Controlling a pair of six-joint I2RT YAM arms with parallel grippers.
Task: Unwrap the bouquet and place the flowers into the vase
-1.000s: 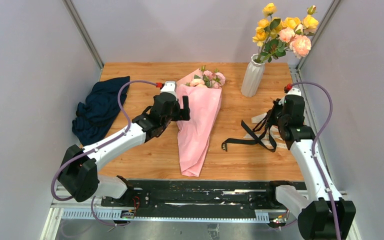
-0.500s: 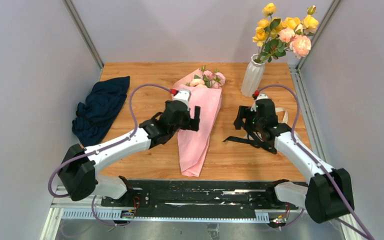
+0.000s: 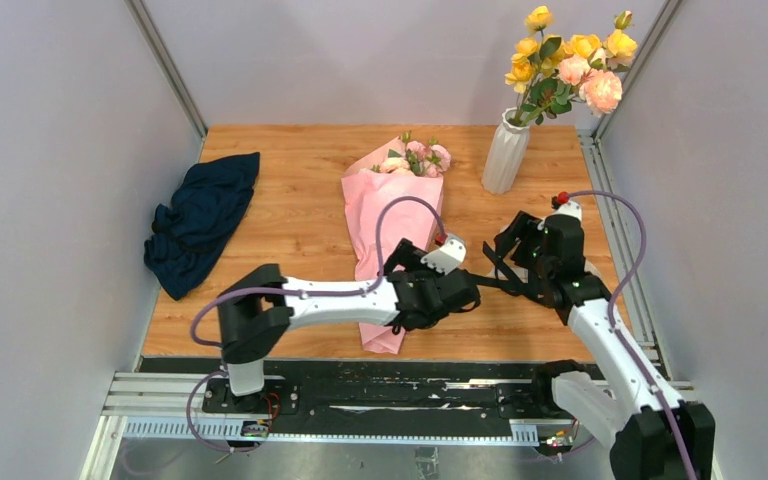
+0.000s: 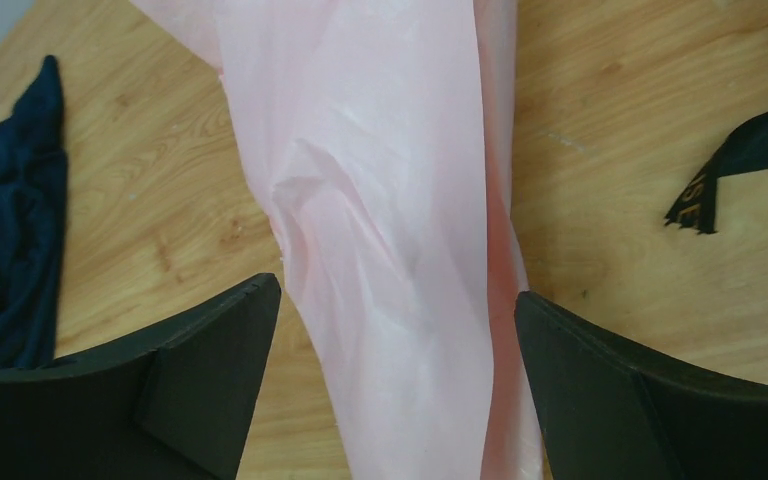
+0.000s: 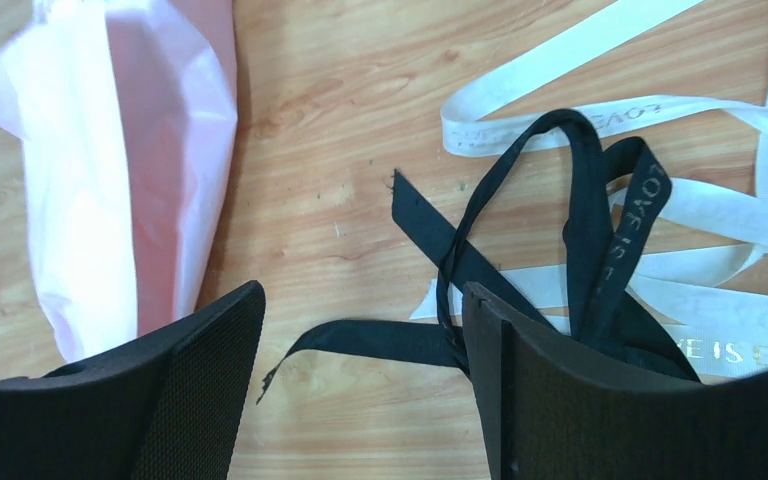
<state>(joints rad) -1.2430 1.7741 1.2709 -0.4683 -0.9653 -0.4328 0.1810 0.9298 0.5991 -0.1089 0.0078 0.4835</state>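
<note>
The bouquet [image 3: 392, 215] lies on the table, its pink paper cone pointing toward the arms. Its flowers [image 3: 415, 158], small pink roses, show at the far, wide end. My left gripper [image 3: 422, 300] hangs over the cone's lower part. In the left wrist view the gripper [image 4: 395, 300] is open and the pink paper [image 4: 380, 200] runs between the fingers untouched. My right gripper [image 3: 508, 250] [image 5: 360, 295] is open just above the loose black ribbon [image 5: 600, 200]. The vase [image 3: 505, 152], white and ribbed, stands at the back right.
Yellow and peach roses [image 3: 570, 60] fill the vase. White ribbon [image 5: 560, 70] lies tangled with the black one to the right of the cone. A dark blue cloth [image 3: 200, 215] is heaped at the left of the table. Grey walls close both sides.
My left arm swung right and nearer, from the cone's upper part to its lower part. My right gripper opened, let go of the black ribbon and moved left toward the cone.
</note>
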